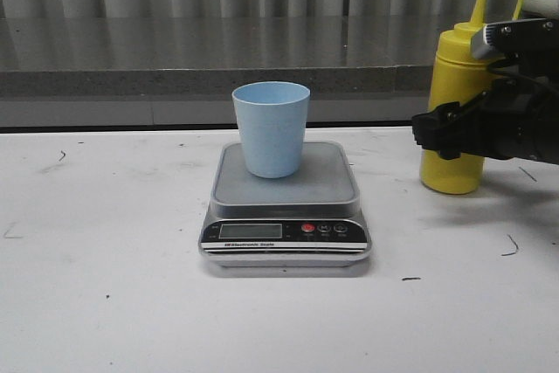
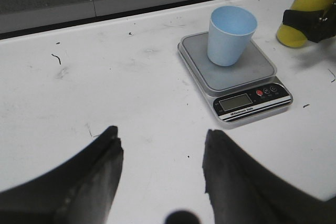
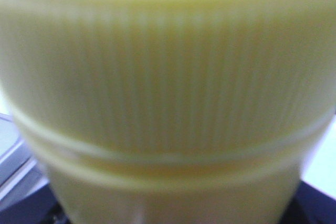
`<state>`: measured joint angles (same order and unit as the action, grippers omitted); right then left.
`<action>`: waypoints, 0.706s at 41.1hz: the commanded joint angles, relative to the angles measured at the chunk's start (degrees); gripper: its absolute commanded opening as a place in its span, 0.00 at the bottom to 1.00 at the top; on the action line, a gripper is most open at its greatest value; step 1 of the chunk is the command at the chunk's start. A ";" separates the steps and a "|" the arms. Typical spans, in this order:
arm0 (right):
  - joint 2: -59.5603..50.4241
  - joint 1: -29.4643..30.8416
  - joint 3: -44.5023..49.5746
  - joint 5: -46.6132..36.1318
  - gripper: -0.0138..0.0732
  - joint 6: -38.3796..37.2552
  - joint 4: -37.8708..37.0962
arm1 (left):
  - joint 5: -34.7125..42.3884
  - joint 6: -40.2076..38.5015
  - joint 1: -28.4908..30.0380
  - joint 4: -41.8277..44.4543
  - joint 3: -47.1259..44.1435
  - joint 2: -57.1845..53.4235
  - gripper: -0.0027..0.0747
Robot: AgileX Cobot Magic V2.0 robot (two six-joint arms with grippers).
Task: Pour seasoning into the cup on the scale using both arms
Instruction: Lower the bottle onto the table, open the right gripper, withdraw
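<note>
Close against my right gripper, whose fingers look like matt black plastic, the seasoning bottle is yellow plastic with fine vertical ribbing and a soft sheen. Further out to that gripper's left, the cup is pale blue plastic, smooth and matt, on a scale with a dull grey platform, a shiny silver rim and a glossy black front panel. Ahead of my left gripper, the table is a smooth matt white surface marked with dark scuffs.
</note>
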<state>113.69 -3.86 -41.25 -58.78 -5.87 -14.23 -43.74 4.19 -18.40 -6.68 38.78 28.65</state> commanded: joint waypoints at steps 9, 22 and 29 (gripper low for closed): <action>-2.87 0.30 -1.56 -3.05 0.82 0.49 1.33 | 4.57 -0.17 0.00 -0.93 1.37 0.17 0.49; -3.65 0.30 0.68 -3.05 0.91 0.49 1.33 | 4.57 -0.17 0.00 -0.93 1.37 0.17 0.49; -6.87 0.30 5.48 -3.68 0.91 0.49 1.40 | 4.57 -0.17 0.00 -0.93 1.37 0.17 0.49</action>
<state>111.49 -3.86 -37.01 -57.55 -5.77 -13.43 -43.74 4.19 -18.40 -6.68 38.78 28.65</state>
